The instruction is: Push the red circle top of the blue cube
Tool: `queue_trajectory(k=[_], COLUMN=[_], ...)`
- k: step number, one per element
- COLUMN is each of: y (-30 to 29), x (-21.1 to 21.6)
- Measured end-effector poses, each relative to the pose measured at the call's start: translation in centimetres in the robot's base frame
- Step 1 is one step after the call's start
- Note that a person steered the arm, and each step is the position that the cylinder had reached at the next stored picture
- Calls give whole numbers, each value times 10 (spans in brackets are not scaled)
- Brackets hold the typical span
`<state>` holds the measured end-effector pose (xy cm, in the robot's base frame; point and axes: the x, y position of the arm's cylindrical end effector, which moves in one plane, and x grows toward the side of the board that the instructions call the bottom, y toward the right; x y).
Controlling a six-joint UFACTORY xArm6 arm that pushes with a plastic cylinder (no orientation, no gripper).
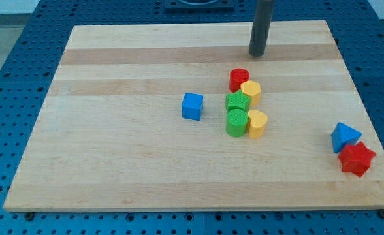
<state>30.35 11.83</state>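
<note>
Even, bright light is falling across the whole wooden board (146, 163) — soft and diffuse, seemingly from overhead, with no hard-edged shadows anywhere. Each block is casting only a faint, short smudge of shade at its base, as under the blue cube (192, 106) and the red star (357, 158). The rod is showing a pale sheen down its side, and my tip (257, 55) is laying a small dim patch on the wood. Focus is holding sharp across the view — grain lines are reading clearly. The board's edges are converging toward the view's top, without visible bending.
</note>
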Motion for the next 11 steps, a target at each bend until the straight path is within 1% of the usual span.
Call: queue_trajectory(k=[1,2,3,5,8,9,10,11], y=[-5,-7,-15,-44,-105,-108,-95,-62], x=[20,60,69,69,103,105,96,72])
